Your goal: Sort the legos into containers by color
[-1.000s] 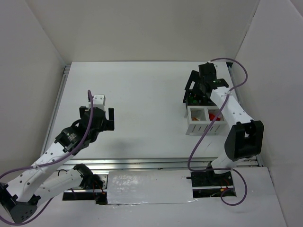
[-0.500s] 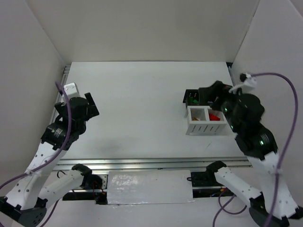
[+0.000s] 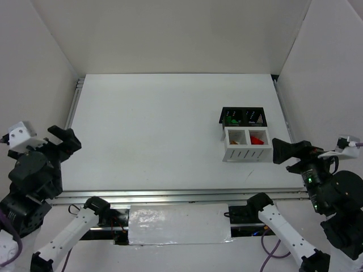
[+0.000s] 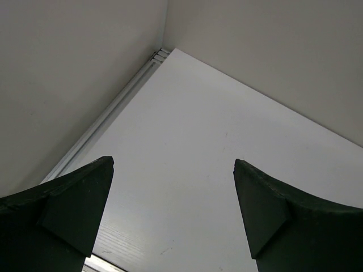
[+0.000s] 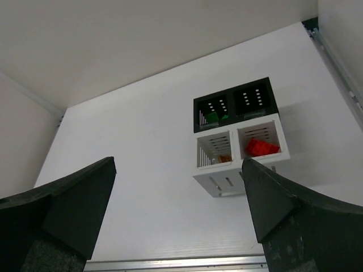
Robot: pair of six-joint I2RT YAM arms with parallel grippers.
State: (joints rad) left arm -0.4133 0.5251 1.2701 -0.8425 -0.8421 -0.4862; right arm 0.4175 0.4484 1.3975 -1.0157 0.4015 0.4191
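1. Containers. The black bin (image 3: 243,115) and the white bin (image 3: 247,154) stood joined as one block on the table (image 3: 153,124), at 3 o'clock from the table centre in the top view. The black bin was on the 12 o'clock side and the white bin, slotted front outward, on the 6 o'clock side.

2. Legos.
- A green lego (image 5: 211,118) lay in the 9 o'clock cell of the black bin.
- An orange-brown lego (image 5: 224,159) lay in the 9 o'clock cell of the white bin.
- A red lego (image 5: 261,147) lay in the 3 o'clock cell of the white bin.
- The contents of the 3 o'clock cell of the black bin could not be made out.

3. Left gripper (image 4: 173,181). It was held raised at 9 o'clock, beyond the table edge and well apart from the bins. Its jaws stood wide apart, framing bare table surface.

4. Right gripper (image 5: 178,170). It was held raised at 3 o'clock, near the white bin but not touching it. Its jaws stood wide apart, and the wrist view showed the whole block between and beyond them.
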